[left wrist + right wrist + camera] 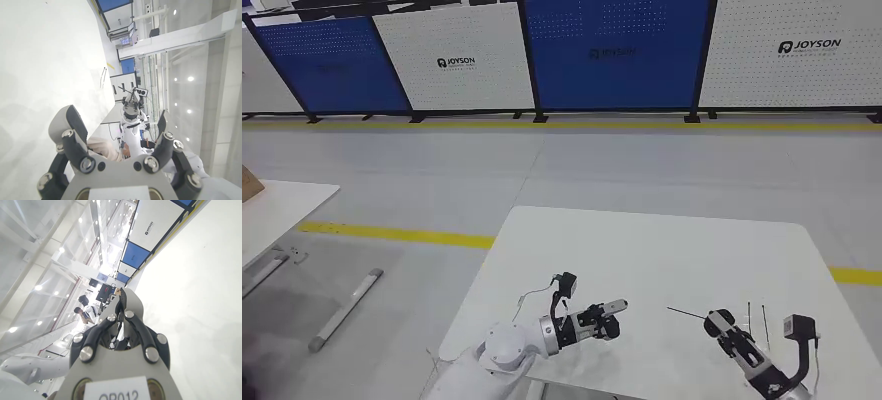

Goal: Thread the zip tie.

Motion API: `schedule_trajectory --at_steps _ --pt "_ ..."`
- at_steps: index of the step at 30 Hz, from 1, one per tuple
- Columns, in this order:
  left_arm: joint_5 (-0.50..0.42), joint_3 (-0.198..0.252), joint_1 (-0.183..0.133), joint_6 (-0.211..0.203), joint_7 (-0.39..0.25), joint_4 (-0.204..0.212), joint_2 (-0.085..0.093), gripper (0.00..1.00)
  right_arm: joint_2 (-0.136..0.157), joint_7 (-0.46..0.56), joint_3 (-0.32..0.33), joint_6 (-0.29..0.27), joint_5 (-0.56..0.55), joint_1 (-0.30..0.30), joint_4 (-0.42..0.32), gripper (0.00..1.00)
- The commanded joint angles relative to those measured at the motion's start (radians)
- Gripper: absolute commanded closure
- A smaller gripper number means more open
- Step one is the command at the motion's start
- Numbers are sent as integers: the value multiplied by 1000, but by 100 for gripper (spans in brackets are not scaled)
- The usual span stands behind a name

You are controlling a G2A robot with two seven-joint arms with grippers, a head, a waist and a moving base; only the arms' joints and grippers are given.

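A thin black zip tie (687,314) sticks out leftward over the white table (662,250) from my right gripper (714,322), which is shut on it. In the right wrist view the fingers (132,300) are pressed together at the gripper (122,292), with a dark strip running between them. In the left wrist view that same gripper (132,96) holds the zip tie (123,89) in the air. My left gripper (614,317) hovers near the table's front, left of the tie's free end. It stands open (117,113) with nothing between its pads.
Two more black zip ties (757,317) lie side by side on the table beside the right arm, also visible as zip ties (103,77) in the left wrist view. The table's front edge runs just under both arms. Blue and white partition panels (612,50) stand far behind.
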Motion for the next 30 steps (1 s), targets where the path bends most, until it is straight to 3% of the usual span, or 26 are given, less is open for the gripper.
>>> schedule_trajectory --at_steps 1,6,10,13,24,30 --pt "0 0 0 0 0 0 0 0 0 0 0 0 0 0 0 100" --pt "-45 18 -6 25 80 -2 -8 0 -3 1 -25 0 14 6 -5 100" --pt "-158 41 -37 50 129 30 -22 0 -12 1 -84 0 12 13 -10 100" --pt "-165 58 -58 69 167 44 -28 0 -18 -36 -117 0 -30 29 11 100" --pt "-176 58 -57 71 173 44 -29 0 -19 -43 -120 2 -21 30 11 100" --pt "-226 52 -59 46 289 53 -38 0 -36 -141 -173 0 40 66 21 100"
